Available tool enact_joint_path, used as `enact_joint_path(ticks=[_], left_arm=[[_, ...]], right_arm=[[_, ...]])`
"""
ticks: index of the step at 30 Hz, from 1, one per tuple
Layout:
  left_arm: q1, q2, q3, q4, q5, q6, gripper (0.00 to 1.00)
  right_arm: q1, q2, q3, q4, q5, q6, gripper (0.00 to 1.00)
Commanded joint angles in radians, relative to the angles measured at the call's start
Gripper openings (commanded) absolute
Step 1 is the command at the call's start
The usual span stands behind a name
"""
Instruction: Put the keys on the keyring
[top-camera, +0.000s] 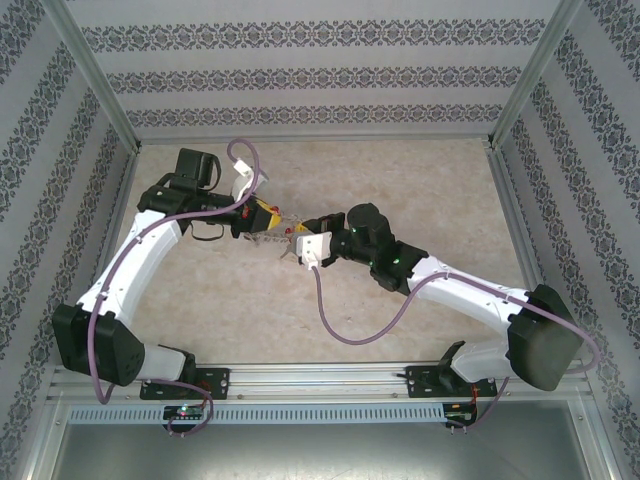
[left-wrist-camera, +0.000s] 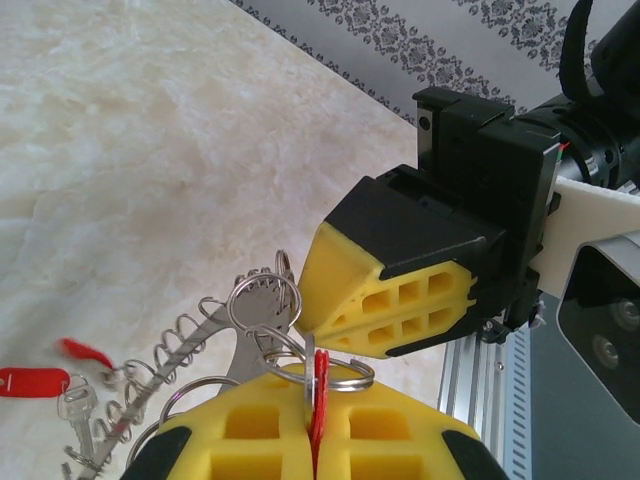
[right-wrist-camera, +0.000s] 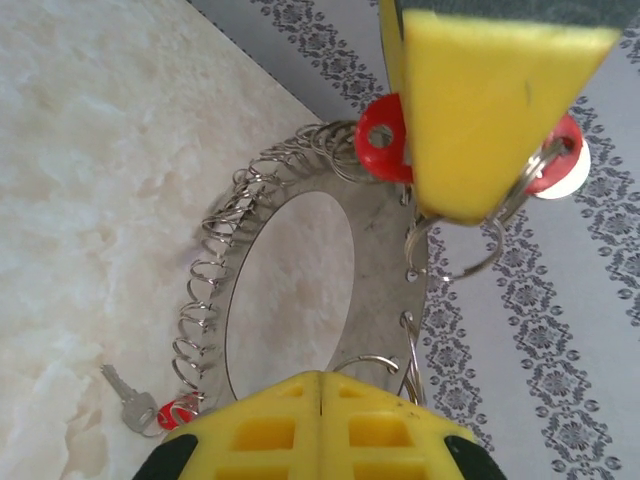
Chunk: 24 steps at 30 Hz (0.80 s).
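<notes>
The keyring (right-wrist-camera: 385, 260) is a flat silvery oval loop edged with small wire rings, held up above the table between both arms (top-camera: 280, 230). My right gripper (right-wrist-camera: 321, 385) is shut on its near edge. My left gripper (left-wrist-camera: 314, 400) is shut on a red-headed key (left-wrist-camera: 321, 368) with a split ring beside it, just under the right gripper's yellow fingers (left-wrist-camera: 390, 300). In the right wrist view that key's red head (right-wrist-camera: 380, 135) shows behind the left fingers (right-wrist-camera: 480, 100). Another key (right-wrist-camera: 130, 405) hangs from the keyring (left-wrist-camera: 245, 350), its red head (left-wrist-camera: 30, 381) to the left.
The marbled table top (top-camera: 400, 180) is boxed in by patterned walls (top-camera: 300, 75) with aluminium posts. A slotted rail (top-camera: 320, 412) runs along the near edge. A purple cable (top-camera: 345, 330) loops over the table from the right wrist.
</notes>
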Motion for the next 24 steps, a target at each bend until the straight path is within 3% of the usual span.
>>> enact_joint_path(ticks=[1,15,18,24], left_arm=[[0.004,-0.050,0.055,0.038,0.009,-0.060,0.00],[0.004,-0.084,0.061,0.078,-0.034,-0.170,0.00],[0.003,-0.094,0.061,0.106,-0.025,-0.210,0.00],[0.002,-0.110,0.061,0.118,-0.023,-0.230,0.00]], right_arm=[[-0.004,-0.015,-0.032,0.042,0.046,0.011,0.14],[-0.020,-0.087,-0.093,0.245,0.015,0.128,0.37],[-0.045,-0.125,-0.099,0.230,-0.052,0.144,0.40],[-0.048,-0.111,-0.075,0.249,-0.030,0.107,0.48]])
